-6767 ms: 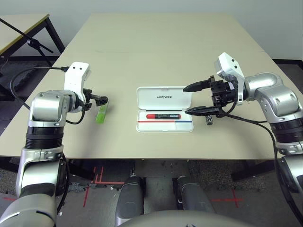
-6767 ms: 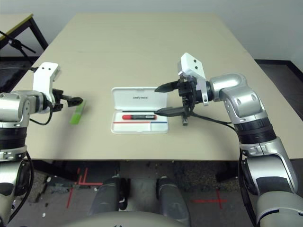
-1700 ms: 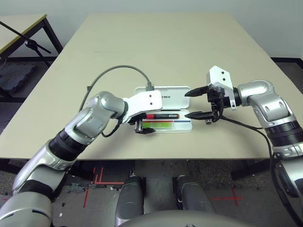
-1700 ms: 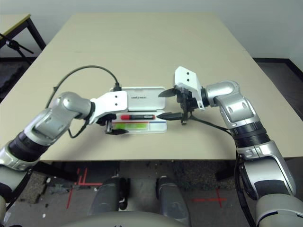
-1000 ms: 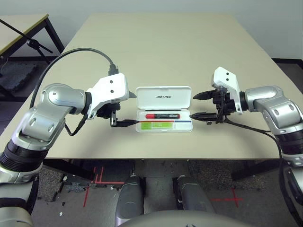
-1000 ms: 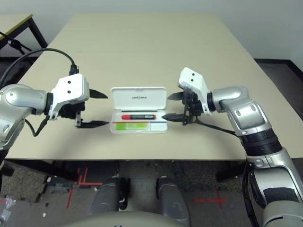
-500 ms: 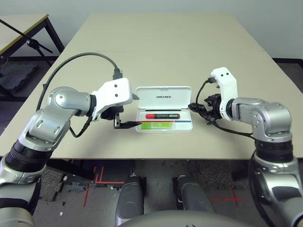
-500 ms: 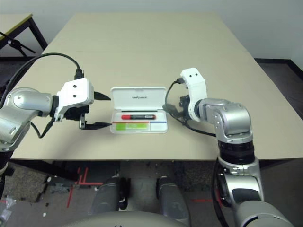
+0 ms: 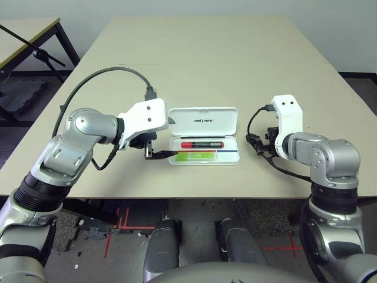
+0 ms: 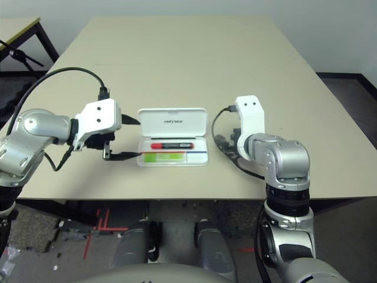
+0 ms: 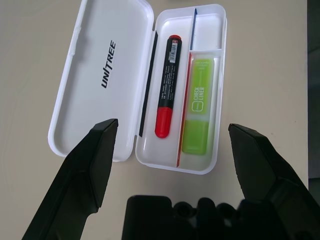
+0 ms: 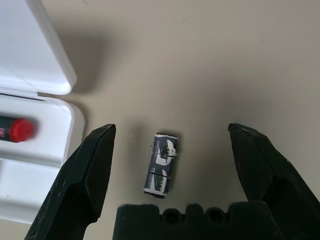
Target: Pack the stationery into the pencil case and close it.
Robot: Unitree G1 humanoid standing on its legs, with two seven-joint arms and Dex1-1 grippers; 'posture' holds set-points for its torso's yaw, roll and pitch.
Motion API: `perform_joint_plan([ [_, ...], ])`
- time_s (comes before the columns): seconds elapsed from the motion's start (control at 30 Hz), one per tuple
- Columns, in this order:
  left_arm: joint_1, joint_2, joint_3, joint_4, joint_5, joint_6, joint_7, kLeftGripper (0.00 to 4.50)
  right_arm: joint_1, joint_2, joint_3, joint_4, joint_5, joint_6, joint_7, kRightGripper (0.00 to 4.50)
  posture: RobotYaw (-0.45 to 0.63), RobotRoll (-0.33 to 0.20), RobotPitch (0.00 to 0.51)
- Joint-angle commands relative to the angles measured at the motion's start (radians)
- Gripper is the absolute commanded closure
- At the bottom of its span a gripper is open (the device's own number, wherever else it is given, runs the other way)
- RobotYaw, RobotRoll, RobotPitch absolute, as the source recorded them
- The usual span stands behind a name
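The white pencil case (image 9: 204, 122) lies open in the middle of the table, lid folded back. In its tray lie the red marker (image 9: 201, 144) and the lime-green bar (image 9: 196, 155), side by side; the left wrist view shows the marker (image 11: 166, 100) and the bar (image 11: 199, 112) too. My left gripper (image 9: 169, 137) is open at the case's left end, fingers (image 11: 92, 160) spread less than the open case's width. My right gripper (image 12: 171, 131) hangs open just right of the case, pointing down, with the small black-and-silver piece (image 12: 161, 165) on the table between its fingers (image 12: 90, 170), untouched.
The tan table (image 9: 206, 59) stretches far behind the case. Black cables loop from both wrists (image 9: 106, 76). Beyond the table's left edge stand another table (image 9: 23, 29) and a black stand (image 9: 41, 54).
My right gripper has turned from pointing at the case to pointing down over the small piece. My left gripper has crept closer to the case's left end.
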Motion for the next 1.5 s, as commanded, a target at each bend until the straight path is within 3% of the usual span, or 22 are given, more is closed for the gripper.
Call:
perform_joint_plan([
  [0.03,-0.003,-0.004,-0.009,0.011,0.008,-0.006,0.005,0.03,0.036,-0.01,0.0,0.007,0.014,-0.004,0.0,0.0,-0.03,0.0,0.079],
  [0.47,-0.018,-0.016,-0.009,0.008,0.006,0.007,0.004,0.03,0.091,-0.002,0.018,0.075,0.025,-0.087,-0.006,0.0,-0.03,0.0,0.067],
  [0.6,-0.022,-0.018,-0.012,0.012,0.009,0.005,0.002,0.0,0.098,-0.002,0.021,0.083,0.024,-0.103,-0.012,0.92,-0.03,0.0,0.066],
  [0.87,-0.03,-0.023,-0.019,0.018,0.012,0.008,0.0,0.0,0.102,-0.021,0.024,0.098,0.033,-0.125,-0.019,3.99,-0.03,0.0,0.064],
  [0.9,-0.031,-0.024,-0.02,0.019,0.012,0.007,0.0,0.0,0.102,-0.025,0.024,0.101,0.035,-0.127,-0.018,4.16,-0.03,0.0,0.064],
  [1.27,-0.035,-0.022,-0.024,0.029,0.017,-0.002,-0.002,0.0,0.093,-0.187,0.109,0.123,0.103,-0.181,0.128,4.16,-0.03,0.0,0.064],
  [1.5,-0.035,-0.022,-0.026,0.03,0.018,-0.003,-0.002,0.0,0.078,-0.402,0.26,0.173,0.143,-0.531,0.482,4.16,-0.03,0.0,0.064],
])
